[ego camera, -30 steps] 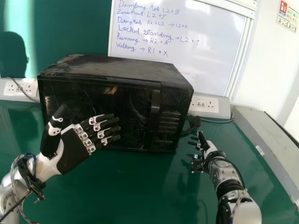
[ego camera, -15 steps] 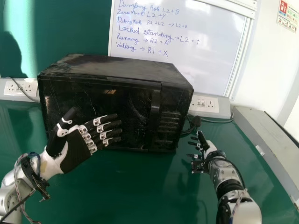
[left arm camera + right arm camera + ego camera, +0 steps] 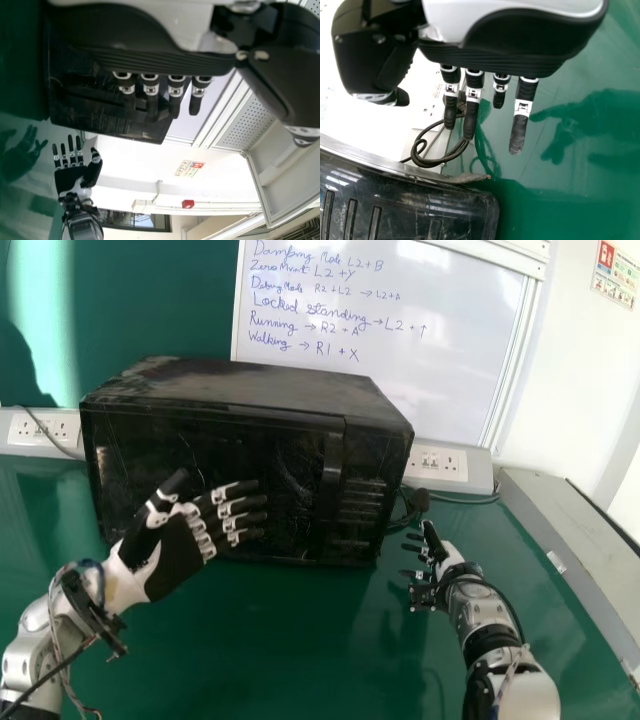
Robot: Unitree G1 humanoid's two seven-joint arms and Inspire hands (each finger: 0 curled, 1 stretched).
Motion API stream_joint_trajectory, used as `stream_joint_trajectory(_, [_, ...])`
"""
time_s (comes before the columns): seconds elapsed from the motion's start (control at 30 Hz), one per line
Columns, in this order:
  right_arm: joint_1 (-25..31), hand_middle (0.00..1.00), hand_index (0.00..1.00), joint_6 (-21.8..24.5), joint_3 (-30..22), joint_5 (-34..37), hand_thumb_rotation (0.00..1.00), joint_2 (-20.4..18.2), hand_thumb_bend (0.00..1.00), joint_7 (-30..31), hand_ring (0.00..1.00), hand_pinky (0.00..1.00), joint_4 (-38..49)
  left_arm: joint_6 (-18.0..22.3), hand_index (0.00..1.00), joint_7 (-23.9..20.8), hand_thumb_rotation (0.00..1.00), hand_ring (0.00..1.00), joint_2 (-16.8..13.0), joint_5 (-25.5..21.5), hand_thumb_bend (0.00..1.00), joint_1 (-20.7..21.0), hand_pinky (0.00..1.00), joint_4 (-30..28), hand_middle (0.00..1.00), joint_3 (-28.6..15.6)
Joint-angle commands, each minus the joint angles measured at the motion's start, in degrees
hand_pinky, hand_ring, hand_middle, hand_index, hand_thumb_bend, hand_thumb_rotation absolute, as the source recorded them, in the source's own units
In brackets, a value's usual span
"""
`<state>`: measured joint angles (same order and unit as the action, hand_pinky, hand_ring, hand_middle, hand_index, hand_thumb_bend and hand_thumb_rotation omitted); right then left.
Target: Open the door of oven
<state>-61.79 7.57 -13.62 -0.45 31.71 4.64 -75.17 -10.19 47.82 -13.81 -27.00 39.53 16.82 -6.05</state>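
My left hand (image 3: 178,550) is open in front of the left half of the black oven (image 3: 270,395), its straight fingers pointing right, short of the door handle (image 3: 331,475). The oven door is closed. Beyond the oven's right front corner, my right hand (image 3: 432,565) is open above the table. In the left wrist view the left hand (image 3: 165,55) has its fingers extended before the oven (image 3: 100,110); whether they touch it I cannot tell. The right wrist view has the right hand (image 3: 500,55) with extended fingers, near the oven's vented corner (image 3: 410,200).
The green table (image 3: 300,650) carries the oven. Behind it stand a whiteboard (image 3: 400,370) and wall sockets (image 3: 440,462). A black cable (image 3: 410,508) lies at the oven's right side, and a grey trunking (image 3: 570,550) runs along the table's right edge.
My left hand has shifted a little to the right in front of the oven, its thumb moving right and nearer the fingers. The right hand and the oven have stayed where they were.
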Motion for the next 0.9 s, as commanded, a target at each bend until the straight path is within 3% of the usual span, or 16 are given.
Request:
stream_joint_trajectory(0.0, [-0.3,0.75,0.8,0.0,-0.3,0.3,0.41,0.7,0.56,0.2,0.58,0.49,-0.1,-0.8,1.0,-0.6,0.84,1.0,0.3,0.3,1.0,1.1,0.86,1.0,1.0,0.3])
stream_joint_trajectory(0.17, [-0.3,0.75,0.79,0.1,-0.2,0.2,0.41,0.8,0.57,-0.2,0.57,0.45,-0.1,-1.9,1.0,-0.3,0.82,1.0,0.2,-0.2,1.0,2.8,0.85,3.0,1.0,0.1])
stream_joint_trajectory(0.47, [-0.4,0.73,0.78,0.3,-0.5,0.4,0.42,0.6,0.57,-0.2,0.56,0.44,-0.1,0.6,1.0,-0.3,0.84,1.0,0.3,3.0,1.0,5.9,0.87,6.7,1.0,1.5])
stream_joint_trajectory(0.63, [-0.3,0.73,0.78,0.1,-0.6,0.4,0.41,0.6,0.58,-0.3,0.58,0.49,-0.1,-0.6,1.0,-2.1,0.83,1.0,0.7,4.4,1.0,6.7,0.93,6.8,1.0,2.3])
stream_joint_trajectory(0.87, [-0.4,0.74,0.78,0.2,-0.7,0.4,0.4,0.7,0.59,-0.2,0.57,0.47,-0.2,-1.6,1.0,-6.6,0.8,1.0,2.4,6.1,1.0,7.0,0.94,5.8,1.0,3.4])
